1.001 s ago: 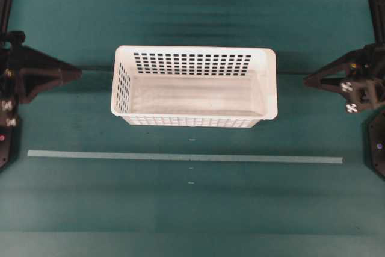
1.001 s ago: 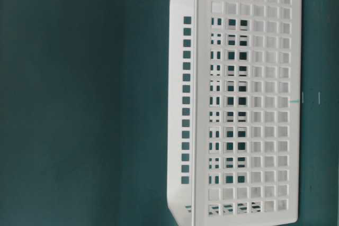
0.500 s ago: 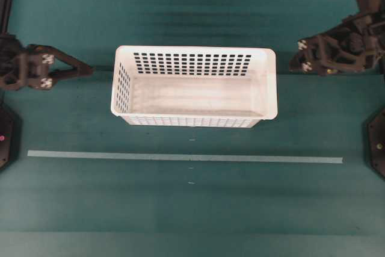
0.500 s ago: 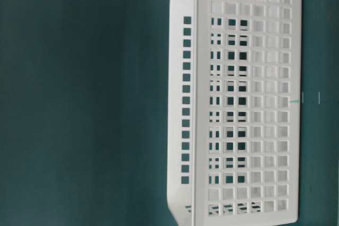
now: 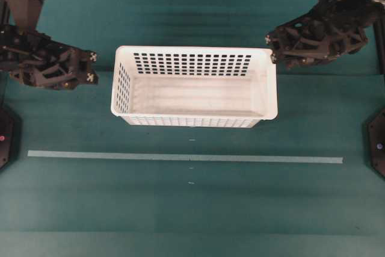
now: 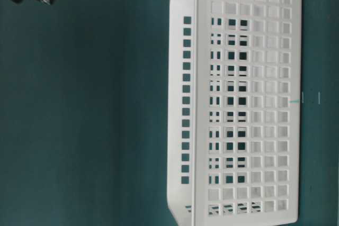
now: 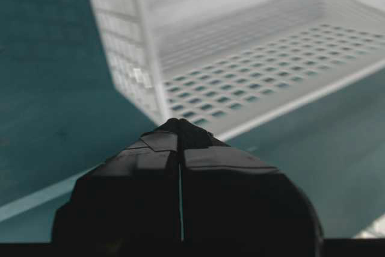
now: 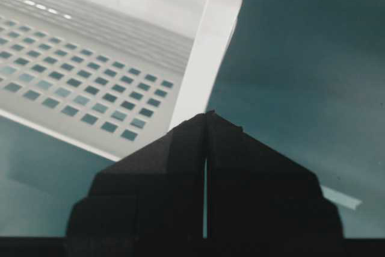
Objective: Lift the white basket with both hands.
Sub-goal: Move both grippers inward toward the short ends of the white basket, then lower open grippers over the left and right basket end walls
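Overhead exterior: clenched left end effector (image 5: 90, 67) and right end effector (image 5: 272, 49) flanking white basket (image 5: 194, 86) | risk: fingers pressed together, nudging the rim instead of gripping.

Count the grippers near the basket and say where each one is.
2. The left gripper sits just off the white basket's left end, not touching. The right gripper is at the basket's far right corner; contact can't be judged. Both are shut.

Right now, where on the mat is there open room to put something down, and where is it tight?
Open: the mat in front of the pale tape line, and the strip behind the white basket. Tight: both basket ends, with the left gripper just off one and the right gripper at the opposite corner.
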You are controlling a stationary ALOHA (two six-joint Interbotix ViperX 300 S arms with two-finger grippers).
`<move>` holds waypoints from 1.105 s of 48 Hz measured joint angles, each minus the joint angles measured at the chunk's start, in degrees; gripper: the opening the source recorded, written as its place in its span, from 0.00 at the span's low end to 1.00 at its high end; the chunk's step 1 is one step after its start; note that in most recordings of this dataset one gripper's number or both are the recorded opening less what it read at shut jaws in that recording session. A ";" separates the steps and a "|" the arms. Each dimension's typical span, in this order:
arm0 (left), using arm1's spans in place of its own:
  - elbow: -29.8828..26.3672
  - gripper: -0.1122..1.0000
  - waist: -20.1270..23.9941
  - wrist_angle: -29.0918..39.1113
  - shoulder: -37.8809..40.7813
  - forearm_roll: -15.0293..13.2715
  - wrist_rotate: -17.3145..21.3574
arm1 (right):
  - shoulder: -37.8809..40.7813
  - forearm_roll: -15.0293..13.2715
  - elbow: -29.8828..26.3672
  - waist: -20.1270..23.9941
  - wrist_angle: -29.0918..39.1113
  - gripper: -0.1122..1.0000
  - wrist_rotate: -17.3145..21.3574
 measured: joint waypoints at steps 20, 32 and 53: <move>-1.32 0.06 0.70 3.96 1.49 0.00 0.53 | 2.11 0.00 0.18 0.26 0.62 0.13 0.53; -1.41 0.17 0.70 2.99 1.49 0.00 1.85 | 2.20 0.00 0.79 0.44 -1.58 0.32 2.20; -1.49 0.97 0.70 0.88 5.45 0.09 1.58 | 3.52 0.00 3.96 1.85 -6.59 0.96 11.60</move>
